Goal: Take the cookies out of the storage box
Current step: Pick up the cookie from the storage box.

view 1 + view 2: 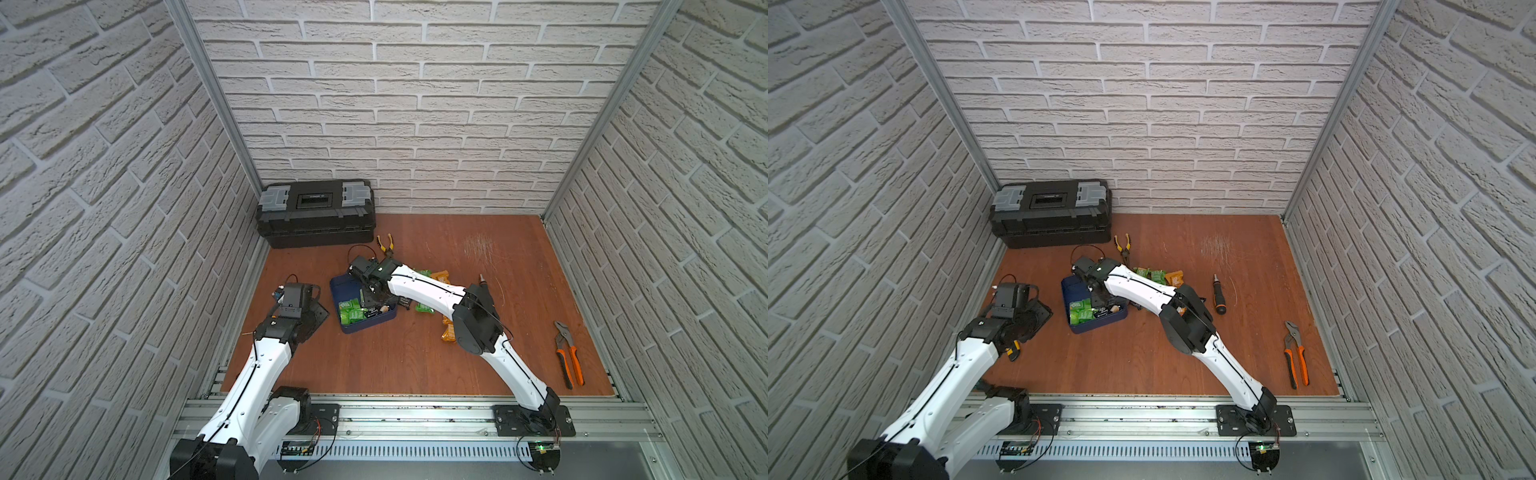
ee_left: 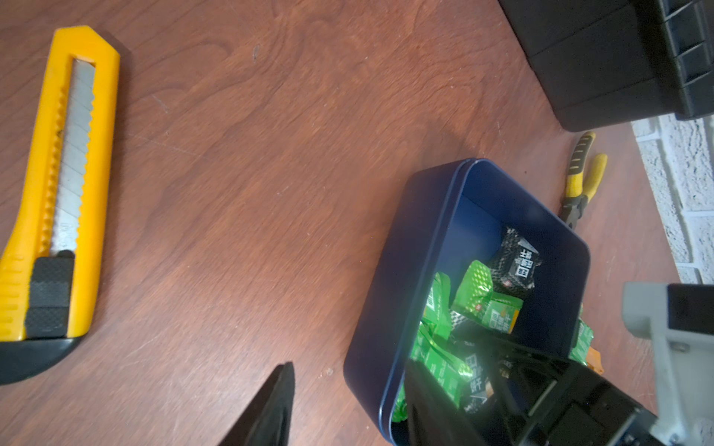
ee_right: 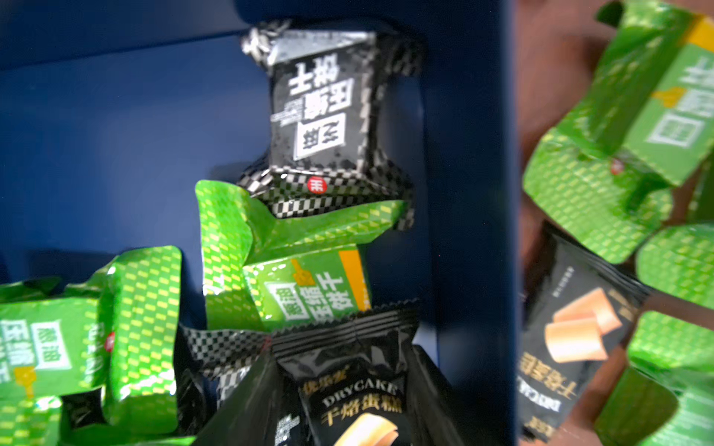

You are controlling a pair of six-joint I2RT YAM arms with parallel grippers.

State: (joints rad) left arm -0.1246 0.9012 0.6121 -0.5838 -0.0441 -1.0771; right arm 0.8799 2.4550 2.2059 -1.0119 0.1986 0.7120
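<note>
The right gripper [image 1: 369, 295] reaches down into the box [image 1: 365, 327], which sits on the table [image 1: 415, 365] a little left of its centre. In the right wrist view its two dark fingers [image 3: 239, 405] flank a black cookie [image 3: 355, 390] printed DRYCAKE, one on each side. They seem to touch the wrapper, but I cannot tell whether they are clamped on it.

The cookies [image 3: 305, 285] inside the box crowd its near end, green ones heaped together. A checkered cookie [image 3: 320, 116] lies by the right wall, touching the green one next to it. More cookies [image 1: 432, 276], green, orange and black, lie on the table just right of the box, partly hidden under the right arm [image 1: 428, 291]. One black one rests against the outside of the wall.

The left gripper [image 2: 349, 367] hovers over the table left of the box, its fingers apart with nothing between them.

A yellow knife [image 2: 58, 193] lies flat near the left edge. The toolbox [image 1: 318, 216] stands in the far left corner with its lid down. The yellow pliers [image 1: 386, 243] lie between the toolbox and the box, just beyond the box's far corner. A screwdriver [image 1: 1218, 295] lies right of the loose cookies, and the orange pliers [image 1: 567, 357] lie near the right edge, well apart from everything else.
</note>
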